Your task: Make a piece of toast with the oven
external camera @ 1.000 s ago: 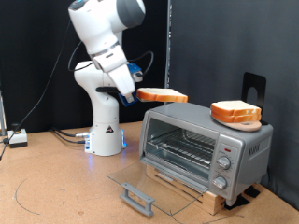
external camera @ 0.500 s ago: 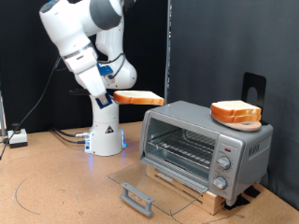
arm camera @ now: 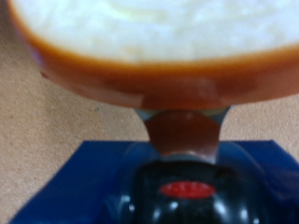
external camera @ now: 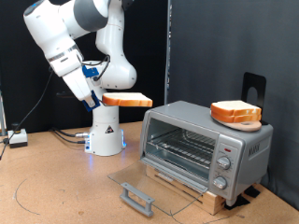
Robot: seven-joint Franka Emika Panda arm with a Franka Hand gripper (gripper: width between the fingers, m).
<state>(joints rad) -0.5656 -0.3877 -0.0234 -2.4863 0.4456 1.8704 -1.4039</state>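
Observation:
My gripper [external camera: 101, 97] is shut on a spatula carrying the piece of toast [external camera: 128, 99], a flat slice with an orange-tan crust, and holds it level in the air towards the exterior view's left of the oven [external camera: 206, 145]. In the wrist view the toast [arm camera: 149, 37] fills the frame close to the camera, its crust edge resting on the spatula's metal blade. The silver-grey oven stands with its glass door [external camera: 149, 183] folded down flat and its wire rack [external camera: 184, 142] showing. A pile of similar slices [external camera: 234, 113] lies on the oven's top.
The arm's white base [external camera: 106, 131] stands behind and to the exterior view's left of the oven. Cables and a small box [external camera: 17, 138] lie at the far left. A dark bracket [external camera: 254, 86] stands behind the oven. The oven sits on a wooden board [external camera: 187, 187].
The arm has swung towards the exterior view's left and slightly down, carrying the toast away from above the oven. The oven and the pile of slices have not moved.

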